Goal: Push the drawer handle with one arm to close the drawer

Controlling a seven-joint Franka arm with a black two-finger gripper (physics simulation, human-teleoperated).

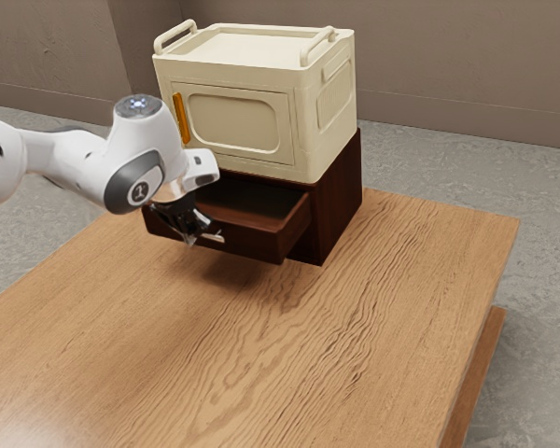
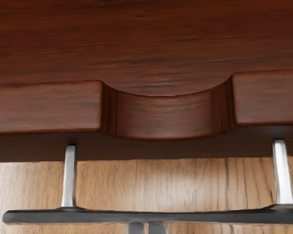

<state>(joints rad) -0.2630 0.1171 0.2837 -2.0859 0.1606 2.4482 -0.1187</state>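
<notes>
The exterior view is showing a white jointed robot arm (image 1: 121,171) reaching in from the exterior view's left, its black two-finger pincer (image 1: 192,240) hanging tilted at the front of an open, dark reddish-brown wooden drawer (image 1: 254,243). The drawer is sticking out of a matching wooden cabinet (image 1: 336,213), which is standing on a light-brown wood-grained bench (image 1: 355,327). A cream box-shaped unit (image 1: 308,145) with an upright orange handle (image 1: 181,119) is resting on top of the cabinet. The slim grey metal drawer handle (image 1: 213,237) is running across the drawer's front, beside the pincer.

In the wrist view, two bright posts (image 2: 282,170) are joining the handle's bar to the drawer, whose front edge is curving into a shallow notch (image 2: 166,117). The pincer (image 2: 146,228) is keeping its fingertips closed nearly together, on the bar's outer side, and is gripping nothing; whether they are touching the bar, I cannot tell.
</notes>
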